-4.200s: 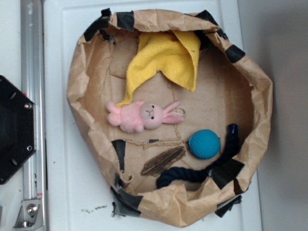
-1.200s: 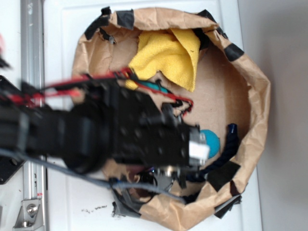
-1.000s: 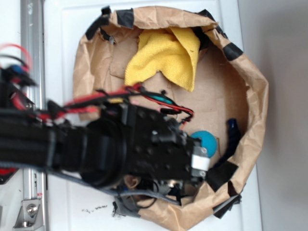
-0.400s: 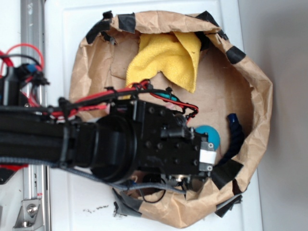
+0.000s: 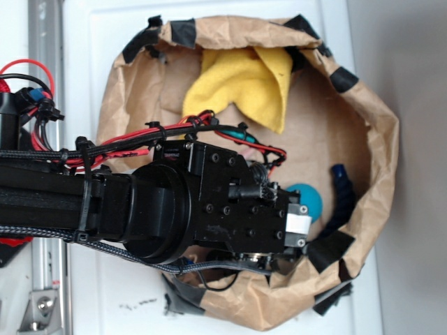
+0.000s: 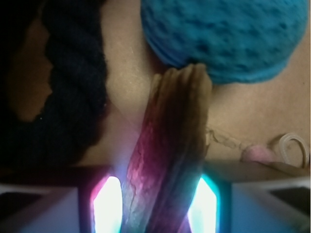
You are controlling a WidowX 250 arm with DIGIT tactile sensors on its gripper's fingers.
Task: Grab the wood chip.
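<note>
The hand (image 6: 155, 206) straddles the wood chip (image 6: 170, 145) — seemingly not clamped yet — its tip touching the teal ball (image 6: 226, 34).

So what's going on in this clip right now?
A robot arm is reaching into a taped brown paper basket to grab a wood chip. In the wrist view the chip lies between the two fingers of the end effector, its far end against a teal ball, with a dark rope alongside. Whether the fingers have closed on the chip cannot be told. A yellow cloth lies at the back.
</note>
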